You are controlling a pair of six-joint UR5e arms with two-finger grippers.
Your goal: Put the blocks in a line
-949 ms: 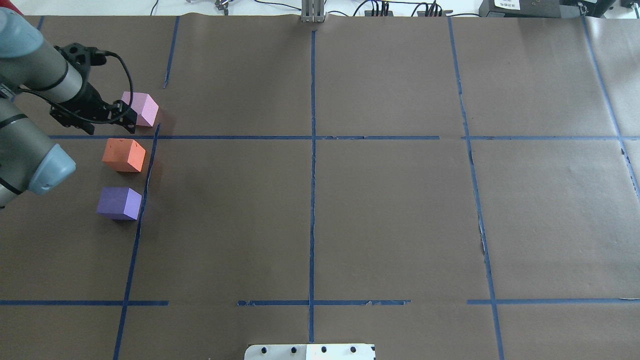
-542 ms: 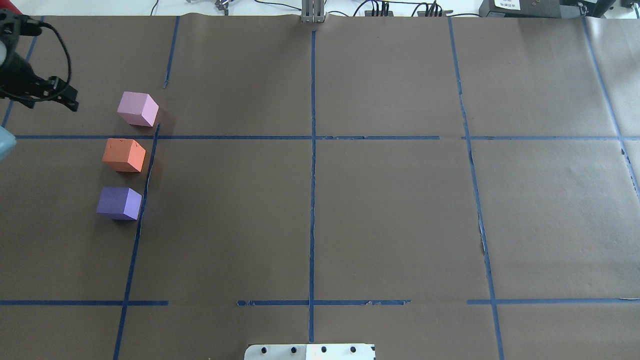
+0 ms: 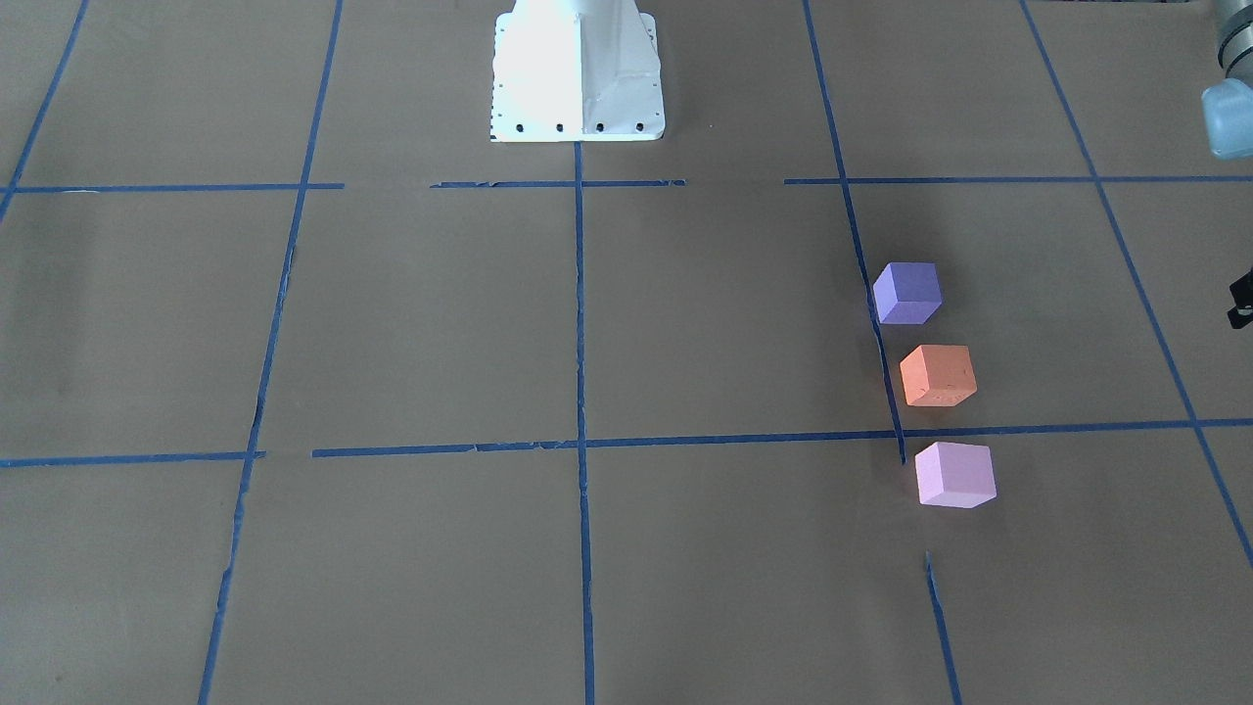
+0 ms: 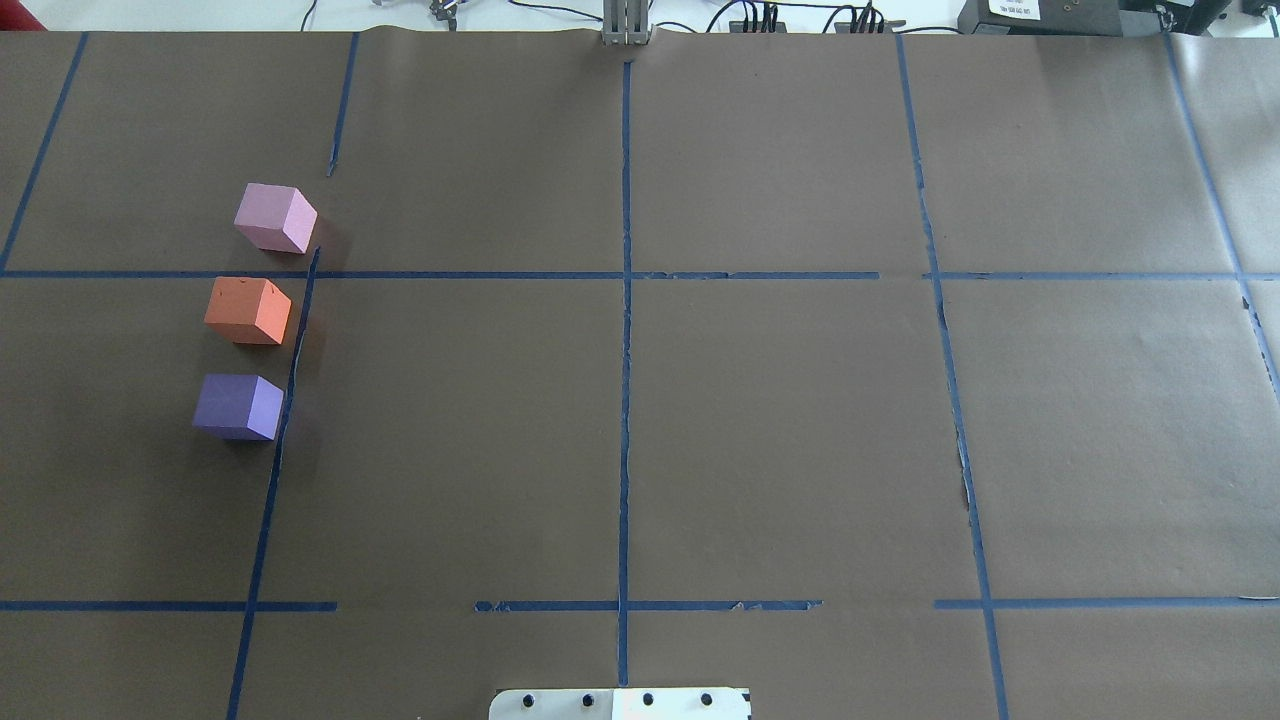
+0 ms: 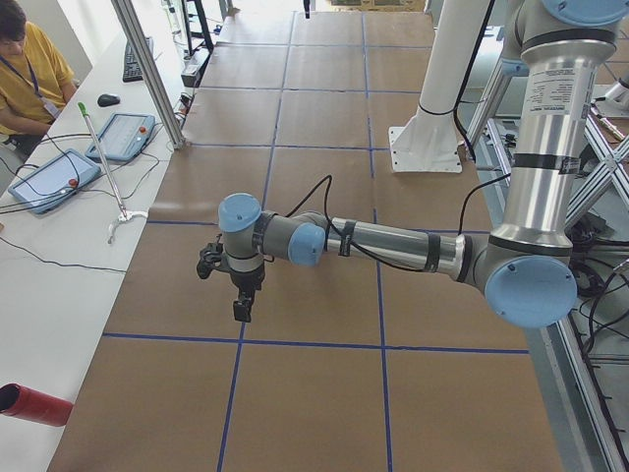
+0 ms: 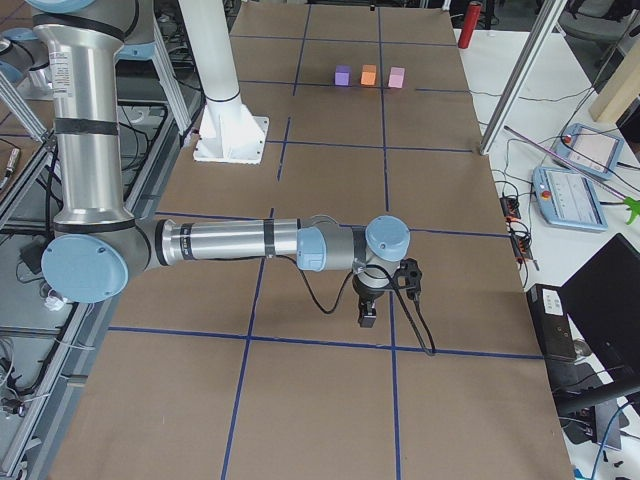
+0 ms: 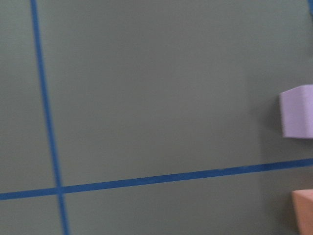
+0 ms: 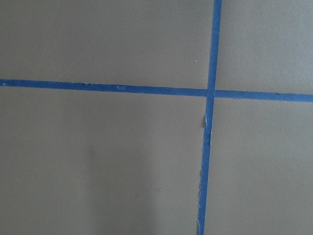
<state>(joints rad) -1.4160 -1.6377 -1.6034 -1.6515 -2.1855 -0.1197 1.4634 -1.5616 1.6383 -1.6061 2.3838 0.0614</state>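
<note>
Three blocks stand in a near-straight line with small gaps, beside a blue tape line on the table's left part. They are the pink-lilac block, the orange block and the violet-purple block. In the front-facing view they are the purple, orange and pink blocks. The left wrist view shows the pink block's edge and an orange corner. My left gripper hangs above the table, away from the blocks; I cannot tell its state. My right gripper hovers far from the blocks; I cannot tell its state.
The white robot base stands at the table's near middle edge. Blue tape lines cross the brown paper. A red cylinder lies off the table's left end. Tablets and an operator are at a side bench.
My left arm has drawn back to the left, away from the pink block, and left the overhead view. The three blocks have not moved.
</note>
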